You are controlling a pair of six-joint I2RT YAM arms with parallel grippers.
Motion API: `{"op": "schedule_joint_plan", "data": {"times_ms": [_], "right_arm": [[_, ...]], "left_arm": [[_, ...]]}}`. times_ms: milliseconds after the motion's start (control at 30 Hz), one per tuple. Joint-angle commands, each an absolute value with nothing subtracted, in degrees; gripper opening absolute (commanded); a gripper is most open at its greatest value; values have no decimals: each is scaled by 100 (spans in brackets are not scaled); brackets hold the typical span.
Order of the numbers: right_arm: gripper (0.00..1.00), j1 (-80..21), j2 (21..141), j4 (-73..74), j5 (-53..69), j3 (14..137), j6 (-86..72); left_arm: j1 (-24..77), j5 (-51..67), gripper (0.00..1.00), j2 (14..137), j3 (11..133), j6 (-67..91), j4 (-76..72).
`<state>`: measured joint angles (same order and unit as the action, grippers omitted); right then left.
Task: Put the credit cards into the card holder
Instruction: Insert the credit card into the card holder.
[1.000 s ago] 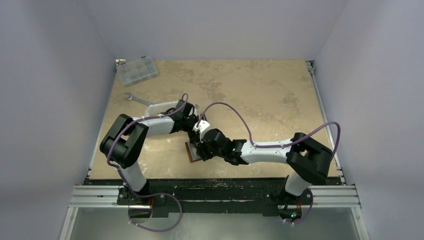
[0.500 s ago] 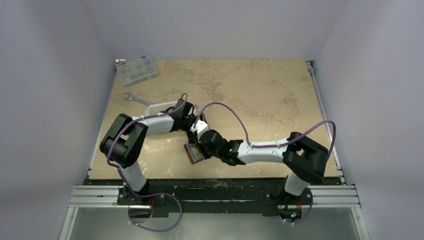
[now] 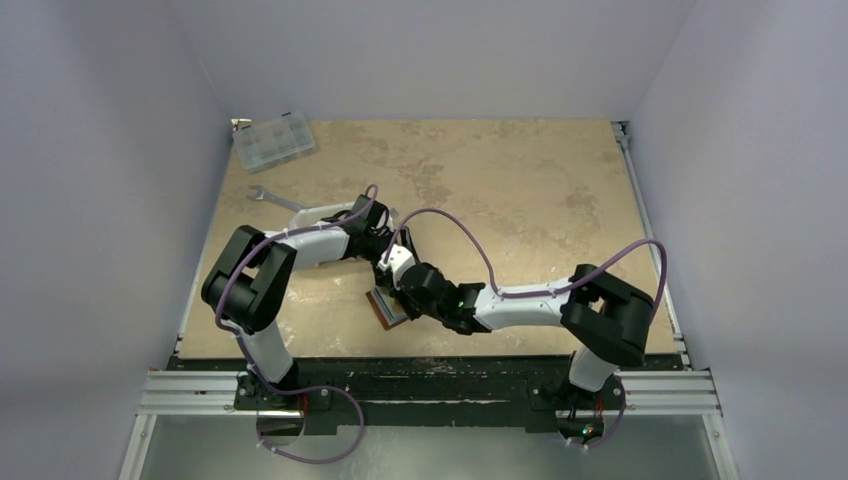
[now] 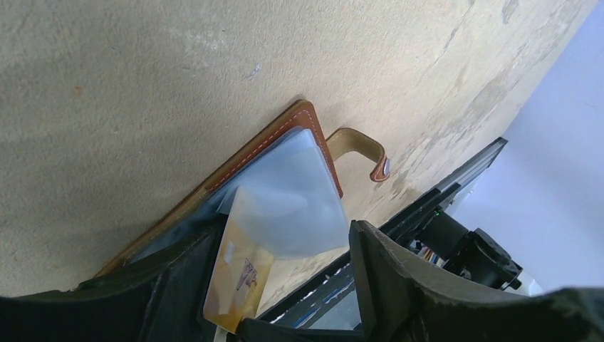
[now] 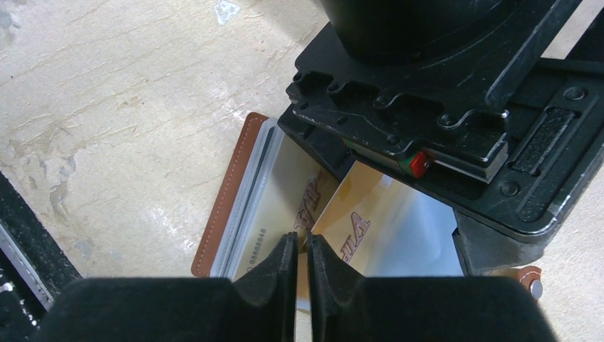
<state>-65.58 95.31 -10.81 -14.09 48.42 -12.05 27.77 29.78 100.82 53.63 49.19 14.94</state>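
Observation:
The brown card holder (image 3: pixel 384 310) lies open near the table's front edge, under both grippers. In the left wrist view its brown edge (image 4: pixel 263 146) and a clear sleeve (image 4: pixel 299 199) show. An orange-yellow card (image 4: pixel 238 278) leans tilted, its far end under that sleeve. My left gripper (image 3: pixel 383 258) is open, with its fingers (image 4: pixel 384 278) wide apart on either side of the card. My right gripper (image 5: pixel 301 239) is shut, tips at the near corner of the tilted card (image 5: pixel 356 228). A second gold card (image 5: pixel 274 214) lies in the holder (image 5: pixel 231 192).
A clear compartmented box (image 3: pixel 273 140) stands at the far left corner. A silver wrench (image 3: pixel 272 198) and a white tray (image 3: pixel 320 213) lie beside the left arm. The holder's snap strap (image 4: pixel 356 142) sticks out sideways. The black front rail (image 3: pixel 430 365) is close in front of the holder.
My right gripper has crept left and a little farther out, over the holder. My left gripper has edged slightly away. The holder has turned and shifted slightly.

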Motion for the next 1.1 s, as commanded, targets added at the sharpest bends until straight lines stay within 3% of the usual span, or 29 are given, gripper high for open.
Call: {"op": "schedule_joint_plan", "data": {"times_ms": [0, 333, 500, 767, 967, 1067], "right_arm": [[20, -6539, 9400, -1215, -1616, 4637, -1024], [26, -6540, 9189, -1580, -1337, 4311, -1289], [35, -6510, 8975, -1873, -1281, 4032, -1386], [37, -6460, 9002, -2040, -1132, 3948, -1322], [25, -6465, 9083, -2161, -1061, 4037, -1134], [10, -6469, 9188, -2158, -1266, 4156, -948]], "left_arm": [[2697, 2533, 65, 10329, 5398, 4239, 2450], [2566, 2617, 68, 10284, 5747, 3785, 3102], [2564, 2563, 71, 10298, 6023, 3611, 3456], [2566, 2519, 71, 10222, 5976, 3611, 3545], [2566, 2613, 71, 10203, 5884, 3715, 3472], [2563, 2645, 71, 10183, 5863, 3761, 3445]]}}
